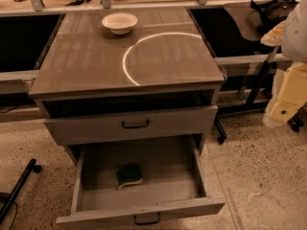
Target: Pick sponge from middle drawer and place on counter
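Speckled floor [259, 186], dim room, grey cabinet mid-frame. Its tabletop [86, 66] is glossy grey-brown with a white arc [125, 61] across it. A white bowl [119, 22] sits at the far edge, just beyond the arc.

Middle drawer [158, 162] is pulled well out, dark bar handle [147, 219] at the bottom edge of the frame. The upper drawer [96, 126] sits further in and overhangs only the back part of it.

Sponge [129, 175] lies flat on the drawer floor, green face up with a pale foam edge showing. It is left of centre, towards the front, clear of all walls.

Pincer [287, 97] is at the right edge of the frame beside the cabinet, well apart from the drawer and sponge. It is wide open.

Step in hand, my read: reach and grasp, nothing picked yet. To do it well:
- Come in from above the open front half to avoid the upper drawer's face.
- Line up over the sponge and close across its narrow side.
- Go low enough to catch the foam without jamming the drawer floor.
- Lift straight up past the front wall before swinging to bare tabletop, away from the bowl.
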Motion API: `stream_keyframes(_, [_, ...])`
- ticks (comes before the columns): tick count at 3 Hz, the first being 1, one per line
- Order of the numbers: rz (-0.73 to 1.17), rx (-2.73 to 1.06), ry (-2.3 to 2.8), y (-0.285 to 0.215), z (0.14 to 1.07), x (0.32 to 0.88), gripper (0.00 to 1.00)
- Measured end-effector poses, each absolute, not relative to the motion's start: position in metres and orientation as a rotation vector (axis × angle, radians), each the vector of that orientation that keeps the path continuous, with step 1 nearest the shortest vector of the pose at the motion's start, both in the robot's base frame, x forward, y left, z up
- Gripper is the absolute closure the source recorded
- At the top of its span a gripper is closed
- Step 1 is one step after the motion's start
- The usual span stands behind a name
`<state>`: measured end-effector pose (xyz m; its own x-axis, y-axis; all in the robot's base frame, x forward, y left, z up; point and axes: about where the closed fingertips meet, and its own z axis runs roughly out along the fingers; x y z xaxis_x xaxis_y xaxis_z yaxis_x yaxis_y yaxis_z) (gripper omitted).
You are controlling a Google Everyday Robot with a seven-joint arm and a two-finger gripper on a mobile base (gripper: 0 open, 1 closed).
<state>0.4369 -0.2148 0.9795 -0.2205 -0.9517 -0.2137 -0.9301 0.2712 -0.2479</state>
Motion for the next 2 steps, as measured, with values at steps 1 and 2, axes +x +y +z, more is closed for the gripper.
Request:
stream_keyframes(1, [-0.095, -1.72, 2.227, -0.2148, 0.9795, 0.4369, 0.19])
stream_keyframes(2, [-0.095, -1.72, 2.227, -0.2148, 0.9795, 0.437, 0.19])
